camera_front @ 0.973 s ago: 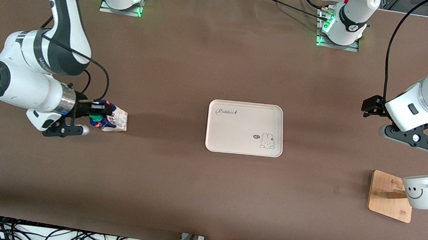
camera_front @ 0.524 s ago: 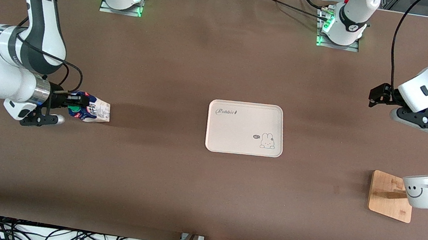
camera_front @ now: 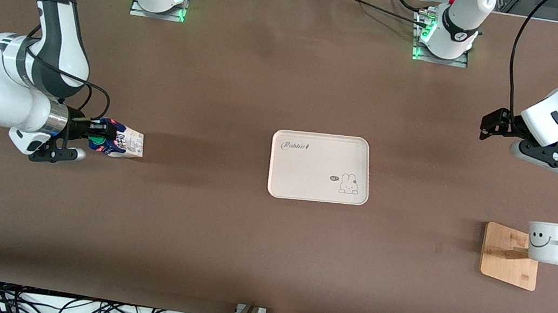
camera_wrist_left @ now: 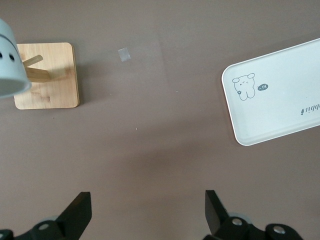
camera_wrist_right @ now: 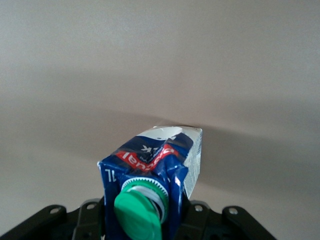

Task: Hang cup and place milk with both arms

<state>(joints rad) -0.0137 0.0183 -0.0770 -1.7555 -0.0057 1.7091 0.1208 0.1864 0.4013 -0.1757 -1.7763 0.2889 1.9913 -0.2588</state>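
Observation:
The milk is a dark blue carton with a green cap, and it is upright. My right gripper is shut on its cap end, over the table at the right arm's end. The right wrist view shows the carton between the jaws of the right gripper. The cup, white with a smiley face, hangs by its black handle on a peg of the wooden rack. My left gripper is open and empty, over bare table between the rack and its base. The left wrist view shows the open left gripper, the cup's edge and the rack.
A cream tray with a rabbit print lies at the table's middle and also shows in the left wrist view. Cables run along the table edge nearest the front camera.
My right arm has carried the milk away from the tray toward the right arm's end. My left gripper has drawn away from the rack. The cup has swung from tilted to level.

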